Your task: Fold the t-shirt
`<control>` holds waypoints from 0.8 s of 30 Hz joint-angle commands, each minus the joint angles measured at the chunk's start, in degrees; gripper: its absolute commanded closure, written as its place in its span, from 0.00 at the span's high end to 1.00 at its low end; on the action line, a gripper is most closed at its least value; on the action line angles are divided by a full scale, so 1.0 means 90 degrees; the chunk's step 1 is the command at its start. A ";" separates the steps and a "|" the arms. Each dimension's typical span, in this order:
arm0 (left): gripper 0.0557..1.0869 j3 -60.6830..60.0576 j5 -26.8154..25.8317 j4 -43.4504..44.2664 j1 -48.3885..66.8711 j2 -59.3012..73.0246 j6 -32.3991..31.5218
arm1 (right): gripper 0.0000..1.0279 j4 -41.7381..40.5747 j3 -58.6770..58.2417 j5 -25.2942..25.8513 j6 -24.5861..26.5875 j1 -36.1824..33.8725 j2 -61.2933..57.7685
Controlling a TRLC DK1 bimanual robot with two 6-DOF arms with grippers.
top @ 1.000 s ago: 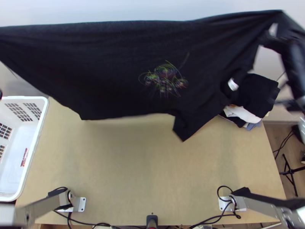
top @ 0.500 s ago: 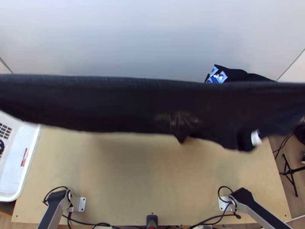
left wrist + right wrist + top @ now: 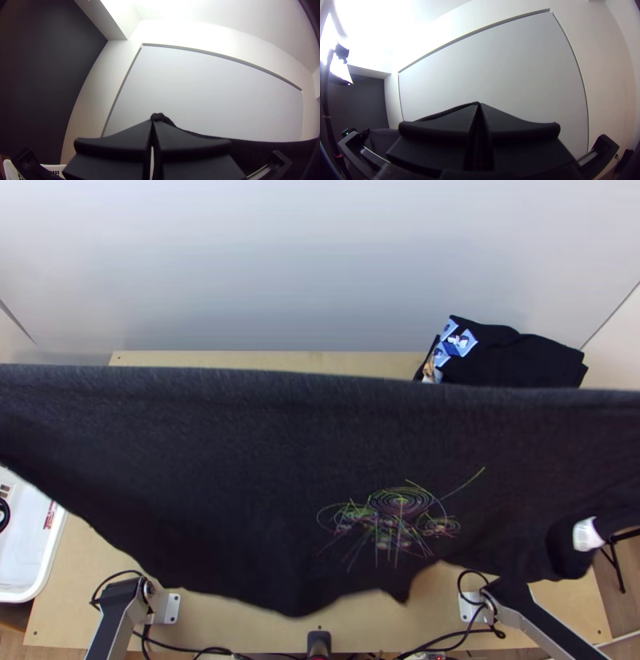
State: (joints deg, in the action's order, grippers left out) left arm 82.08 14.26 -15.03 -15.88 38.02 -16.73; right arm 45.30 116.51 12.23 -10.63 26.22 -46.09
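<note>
The black t-shirt (image 3: 240,476) hangs stretched wide above the table in the top view, its upper edge nearly straight from one side to the other. Its line print (image 3: 392,520) faces the camera, and the lower edge droops unevenly over the near half. In the left wrist view my left gripper (image 3: 152,120) is shut on a bunched bit of the t-shirt (image 3: 206,136). My right gripper (image 3: 479,104) is shut on another edge of the t-shirt (image 3: 450,110) in the right wrist view, the cloth running off to one side.
A stack of folded clothes (image 3: 512,360) lies at the table's far right corner. The white basket (image 3: 40,564) stands along the left side. Wooden table (image 3: 240,616) shows below the cloth, between the arms' bases.
The t-shirt has swung from the far side toward the near edge, and its lower part now spreads out below. The arms' links have swung toward the near side from their earlier place.
</note>
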 commanded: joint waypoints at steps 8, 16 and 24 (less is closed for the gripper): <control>0.04 -0.0107 0.0007 0.0127 -0.0003 0.0092 -0.0104 | 0.03 -0.0326 0.1273 -0.0001 -0.0020 0.0505 -0.1002; 0.04 0.0001 0.0007 0.0185 -0.0013 0.0053 -0.0104 | 0.03 -0.0297 0.1351 -0.0001 0.0010 0.0417 -0.0680; 0.04 -0.0038 0.0007 0.0000 0.0016 -0.0230 -0.0104 | 0.03 0.0016 0.1361 -0.0079 -0.0010 0.0202 -0.0153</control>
State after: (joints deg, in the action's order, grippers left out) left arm 81.91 14.24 -13.93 -15.86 37.65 -17.63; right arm 43.83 128.35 12.01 -10.63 29.36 -50.72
